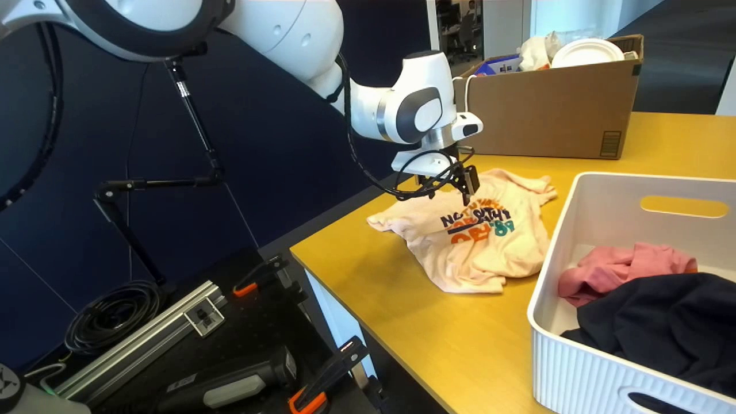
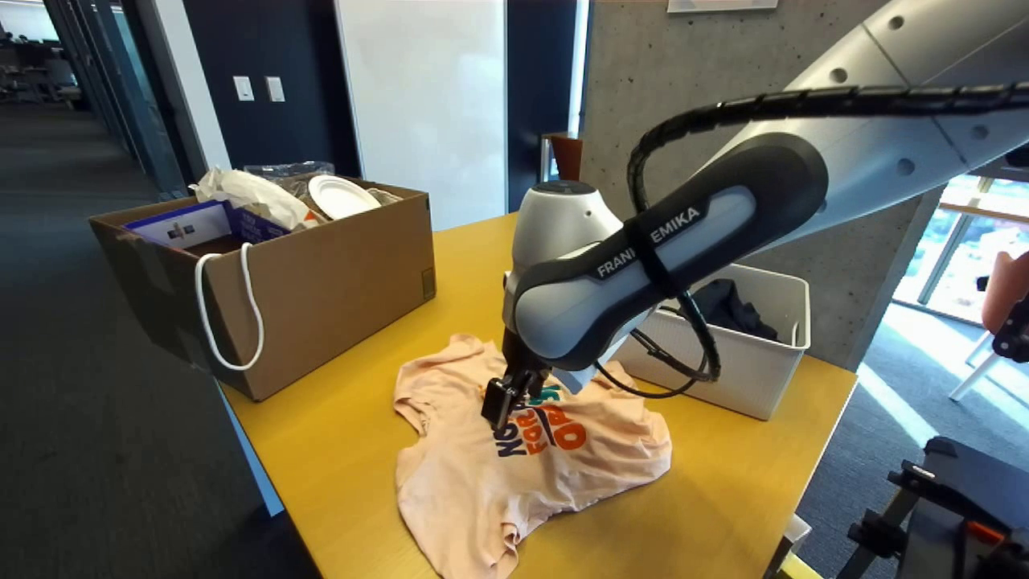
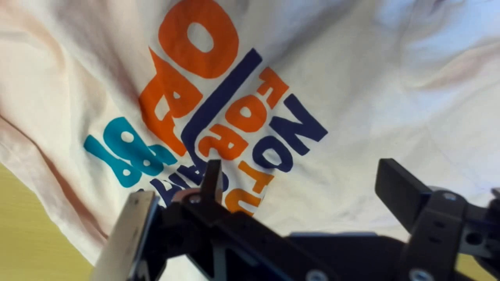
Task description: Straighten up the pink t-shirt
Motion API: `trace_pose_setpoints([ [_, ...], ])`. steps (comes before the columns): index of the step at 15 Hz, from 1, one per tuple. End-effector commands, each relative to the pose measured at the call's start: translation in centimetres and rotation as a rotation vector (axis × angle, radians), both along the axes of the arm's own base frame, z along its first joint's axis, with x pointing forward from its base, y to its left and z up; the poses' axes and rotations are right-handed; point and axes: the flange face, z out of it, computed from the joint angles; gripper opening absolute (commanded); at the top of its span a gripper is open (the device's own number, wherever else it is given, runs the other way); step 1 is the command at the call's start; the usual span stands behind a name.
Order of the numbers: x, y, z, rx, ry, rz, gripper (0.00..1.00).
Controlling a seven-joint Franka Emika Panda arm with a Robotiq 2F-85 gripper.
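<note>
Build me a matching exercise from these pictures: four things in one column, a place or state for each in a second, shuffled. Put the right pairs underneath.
Things
1. pink t-shirt
2. gripper
3. dark cloth
4. white plate

Places and states
A. in the white bin
B. open, over the pink t-shirt
C. sticking up out of the cardboard box
D. rumpled on the yellow table

Right pairs: 1-D; 2-B; 3-A; 4-C
</note>
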Motion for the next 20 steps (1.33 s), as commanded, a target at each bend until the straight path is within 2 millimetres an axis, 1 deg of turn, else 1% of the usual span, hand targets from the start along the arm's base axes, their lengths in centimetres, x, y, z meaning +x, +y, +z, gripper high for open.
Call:
trace_pose_setpoints([
  [1,-0.3,0.1,0.4,-0.001,0.004,-0.001,1.00],
  [4,-0.8,0.1,0.8,-0.002,0.014,0.000,1.00],
  [5,-0.5,0.6,0.5,-0.027,0.017,-0.001,1.00],
  [6,-1.4,1.4,0.3,-0.054,0.044,0.029,1.00],
  [7,-2.4,1.7,0.4,-0.090,0.052,0.055,1.00],
  [8,-4.2,1.9,0.6,-0.125,0.070,0.078,1.00],
  [9,-5.5,2.0,0.7,-0.163,0.068,0.098,1.00],
  [11,-7.5,2.0,0.4,-0.222,0.088,0.124,1.00],
  [12,-8.5,1.6,0.4,-0.259,0.090,0.135,1.00],
  [13,-9.4,0.7,0.8,-0.305,0.087,0.155,1.00],
  [16,-12.1,-1.5,2.1,-0.334,0.082,0.208,1.00],
  [18,-14.6,-3.3,2.2,-0.320,0.105,0.248,1.00],
  [20,-17.7,-4.3,1.8,-0.310,0.131,0.311,1.00],
])
